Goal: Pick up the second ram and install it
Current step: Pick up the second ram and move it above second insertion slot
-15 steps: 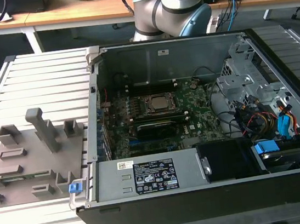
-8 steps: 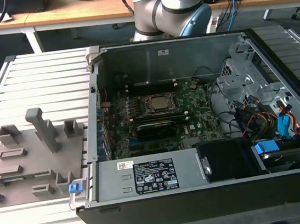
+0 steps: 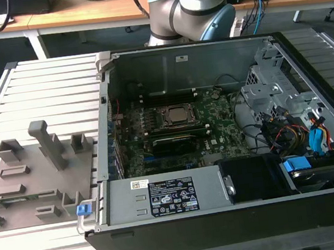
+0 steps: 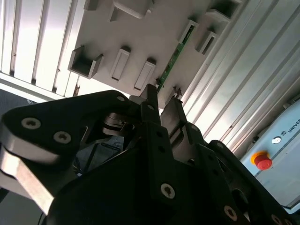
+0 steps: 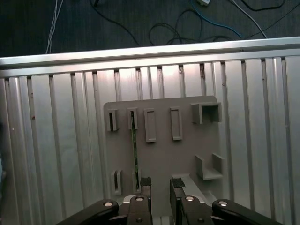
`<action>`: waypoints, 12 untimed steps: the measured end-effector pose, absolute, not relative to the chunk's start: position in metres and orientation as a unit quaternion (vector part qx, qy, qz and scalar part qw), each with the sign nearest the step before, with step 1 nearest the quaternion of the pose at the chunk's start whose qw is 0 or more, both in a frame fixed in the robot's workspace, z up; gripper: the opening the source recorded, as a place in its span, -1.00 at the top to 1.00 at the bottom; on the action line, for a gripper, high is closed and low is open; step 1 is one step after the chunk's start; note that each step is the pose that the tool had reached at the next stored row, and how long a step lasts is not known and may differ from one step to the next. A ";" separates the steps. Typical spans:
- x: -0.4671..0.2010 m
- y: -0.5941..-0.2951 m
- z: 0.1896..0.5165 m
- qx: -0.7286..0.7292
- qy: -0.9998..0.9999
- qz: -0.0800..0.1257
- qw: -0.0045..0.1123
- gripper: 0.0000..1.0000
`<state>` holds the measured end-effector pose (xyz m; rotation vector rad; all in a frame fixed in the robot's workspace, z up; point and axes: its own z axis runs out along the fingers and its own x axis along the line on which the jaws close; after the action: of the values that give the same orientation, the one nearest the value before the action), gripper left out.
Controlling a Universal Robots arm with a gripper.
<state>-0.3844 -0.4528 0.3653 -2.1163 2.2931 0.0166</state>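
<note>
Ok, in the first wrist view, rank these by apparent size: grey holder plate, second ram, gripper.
1. grey holder plate, largest.
2. gripper, though it is nearest the camera and cut off, so unsure.
3. second ram, a thin strip seen edge-on in its slot.

Soft, even light in the exterior view, dimmer inside the computer case (image 3: 218, 232). Harsh glare on the ribbed table (image 4: 37, 42) in the second wrist view, gripper (image 4: 164, 92) dark but sharp.
</note>
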 end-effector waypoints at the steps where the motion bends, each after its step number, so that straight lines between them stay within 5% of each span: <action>1: -0.384 -0.453 0.364 -0.678 0.735 0.005 0.011 0.40; 12: -0.384 -0.453 0.355 -0.678 0.735 0.005 0.011 0.40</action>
<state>-0.3844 -0.4529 0.3548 -2.1162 2.2931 0.0166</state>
